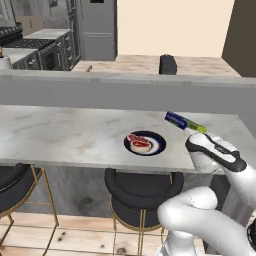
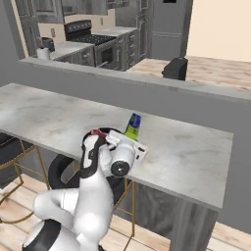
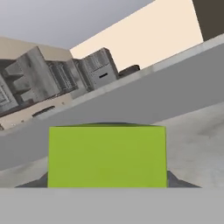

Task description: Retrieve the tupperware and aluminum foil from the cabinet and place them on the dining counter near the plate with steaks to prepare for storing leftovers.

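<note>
1. Gripper [image 1: 192, 134] closed on the lime-green end of the aluminum foil carton [image 1: 180, 121]; jaws partly apart, spanning the box width. In the hand view the green end face [image 3: 107, 156] sits right between the finger tips.
2. Carton is tilted, blue end pointing up and away, held above the dining counter [image 1: 60, 135], just right of the plate with steaks [image 1: 145, 143].
3. Step in hand, as judged: placing the foil near the plate.
4. Next move calls for lowering until the carton rests flat on the stone, clear of the plate rim, then releasing.
5. Risk: a tilted release may let it roll or tip.
</note>
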